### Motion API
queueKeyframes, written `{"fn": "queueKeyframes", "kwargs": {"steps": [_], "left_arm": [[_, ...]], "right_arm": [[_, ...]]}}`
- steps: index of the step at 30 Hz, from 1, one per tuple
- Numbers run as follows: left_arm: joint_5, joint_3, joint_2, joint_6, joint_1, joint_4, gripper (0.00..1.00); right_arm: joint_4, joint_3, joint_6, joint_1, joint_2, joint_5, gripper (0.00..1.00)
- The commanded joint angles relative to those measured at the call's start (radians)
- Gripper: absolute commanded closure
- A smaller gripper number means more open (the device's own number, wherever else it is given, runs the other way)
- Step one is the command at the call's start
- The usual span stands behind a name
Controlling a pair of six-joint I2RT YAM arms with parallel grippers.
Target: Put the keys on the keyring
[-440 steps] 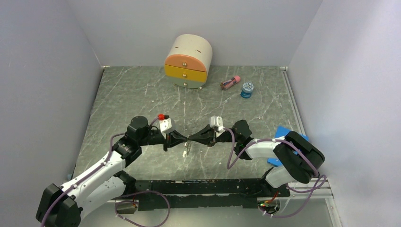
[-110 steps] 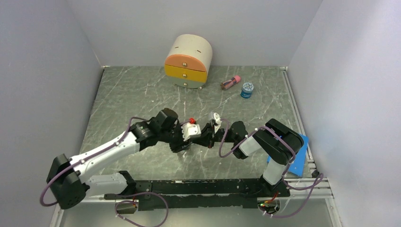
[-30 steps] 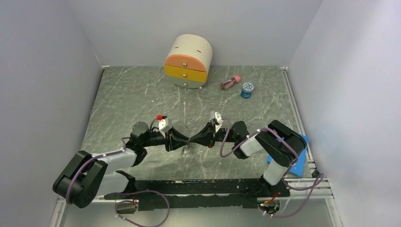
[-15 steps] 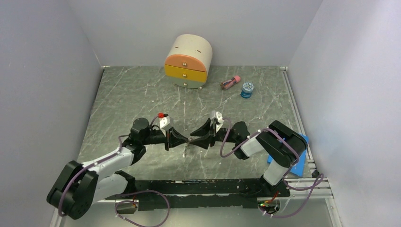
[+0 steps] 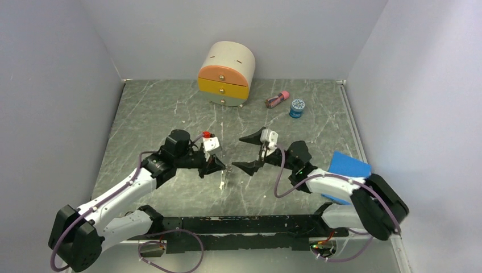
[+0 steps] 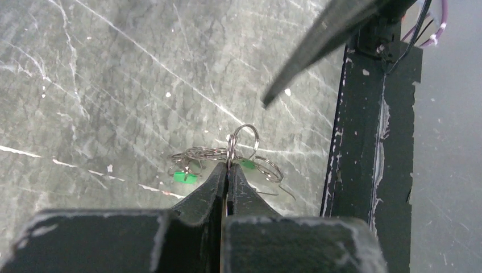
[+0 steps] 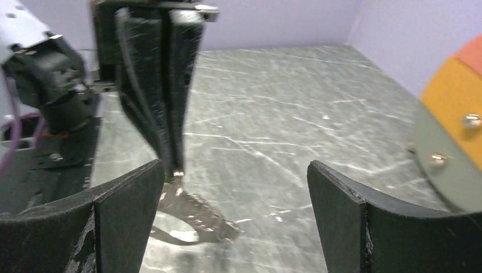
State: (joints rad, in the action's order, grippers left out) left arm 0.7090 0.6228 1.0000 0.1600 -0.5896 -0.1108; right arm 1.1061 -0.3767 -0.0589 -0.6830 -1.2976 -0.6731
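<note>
**Left end effector pinches the ring while the right stands wide**

The left end effector (image 6: pixel 227 170) is clamped on the keyring (image 6: pixel 243 139), holding one silvery loop upright above the surface (image 5: pixel 159 114), probably so that the ring is presented edge-on for threading. Below it the keys (image 6: pixel 185 177), with green heads, hang in the air among further loops and a fine chain, near the dark rail (image 6: pixel 369 142). The right end effector (image 7: pixel 233 193) has its jaws far apart, facing the left from just beside it and holding nothing, seemingly free to regrip.
</note>
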Motion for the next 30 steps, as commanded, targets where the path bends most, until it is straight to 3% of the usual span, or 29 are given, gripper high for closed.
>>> {"fn": "queueKeyframes", "kwargs": {"steps": [1,5,9,16,22,30], "left_arm": [[-0.098,0.094,0.007,0.112,-0.03,-0.211,0.97],[-0.174,0.149,-0.01,0.165,-0.03,-0.329,0.98],[-0.277,0.226,-0.034,0.224,-0.031,-0.472,0.98],[-0.389,0.314,-0.012,0.273,-0.031,-0.642,0.97],[-0.383,0.278,0.065,0.247,-0.041,-0.555,0.97],[-0.418,0.231,0.277,0.173,-0.183,-0.328,0.97]], "right_arm": [[-0.457,-0.119,0.3,0.003,0.153,0.2,0.01],[-0.643,-0.19,0.371,0.005,0.227,0.388,0.01],[-0.679,-0.224,0.295,0.005,0.246,0.57,0.01],[-0.619,-0.194,0.122,0.005,0.215,0.587,0.01],[-0.527,-0.13,0.002,0.007,0.18,0.585,0.01],[-0.308,0.06,-0.019,0.007,0.223,0.535,0.01]]}}
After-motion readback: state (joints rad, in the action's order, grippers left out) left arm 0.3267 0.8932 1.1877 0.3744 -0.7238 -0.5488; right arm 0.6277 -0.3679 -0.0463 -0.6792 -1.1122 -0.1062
